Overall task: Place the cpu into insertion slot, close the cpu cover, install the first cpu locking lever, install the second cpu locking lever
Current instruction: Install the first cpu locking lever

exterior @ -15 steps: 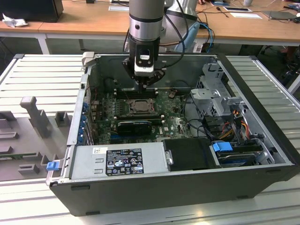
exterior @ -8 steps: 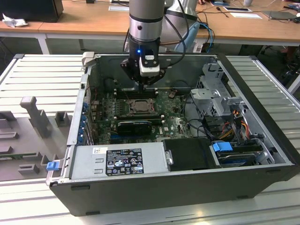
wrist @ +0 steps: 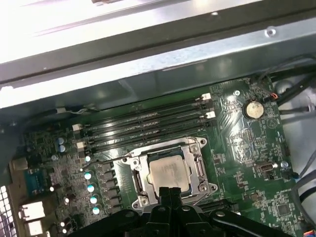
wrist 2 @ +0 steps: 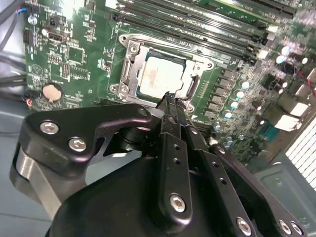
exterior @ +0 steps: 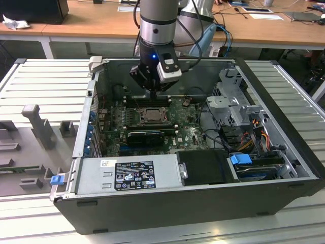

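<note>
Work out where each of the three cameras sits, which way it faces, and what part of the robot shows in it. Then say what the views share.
Exterior view: off the arm, looking down into the open computer case; the arm and gripper show.
First wrist view: on the wrist, facing the chip and the case's wall; the gripper's tips show.
Second wrist view: on the wrist, facing the chip; the gripper's body shows large.
Shared: all three see the socket; both wrist views see the chip.
</note>
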`<state>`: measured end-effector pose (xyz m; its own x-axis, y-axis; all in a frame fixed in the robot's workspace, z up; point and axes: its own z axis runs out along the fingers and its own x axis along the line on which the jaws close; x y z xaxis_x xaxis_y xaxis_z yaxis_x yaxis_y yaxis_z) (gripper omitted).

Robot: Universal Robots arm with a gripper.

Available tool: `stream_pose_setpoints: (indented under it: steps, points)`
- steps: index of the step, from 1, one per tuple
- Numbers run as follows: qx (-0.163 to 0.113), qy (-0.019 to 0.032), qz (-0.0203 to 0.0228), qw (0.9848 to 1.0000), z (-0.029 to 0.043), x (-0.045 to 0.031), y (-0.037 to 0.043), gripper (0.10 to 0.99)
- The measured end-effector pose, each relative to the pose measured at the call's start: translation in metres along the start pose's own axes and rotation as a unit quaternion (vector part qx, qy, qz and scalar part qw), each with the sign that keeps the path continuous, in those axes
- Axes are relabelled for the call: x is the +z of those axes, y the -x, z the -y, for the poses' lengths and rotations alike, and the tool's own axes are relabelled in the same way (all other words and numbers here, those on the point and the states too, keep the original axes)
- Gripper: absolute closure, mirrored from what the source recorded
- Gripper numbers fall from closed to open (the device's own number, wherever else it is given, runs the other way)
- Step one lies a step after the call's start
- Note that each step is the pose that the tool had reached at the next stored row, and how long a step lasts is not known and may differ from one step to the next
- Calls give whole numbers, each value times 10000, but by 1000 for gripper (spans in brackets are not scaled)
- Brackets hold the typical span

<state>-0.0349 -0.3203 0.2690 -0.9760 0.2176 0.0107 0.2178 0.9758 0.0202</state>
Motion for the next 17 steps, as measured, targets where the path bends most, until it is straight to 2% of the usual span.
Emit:
stream_pose_setpoints:
  steps: [7,11,17]
  points:
    - [-423,-5,-8,9991,0,0,0,980]
    - [-684,-7,-14,9977,0,0,0,980]
    - [-851,-4,-18,9964,3,1,-13,980]
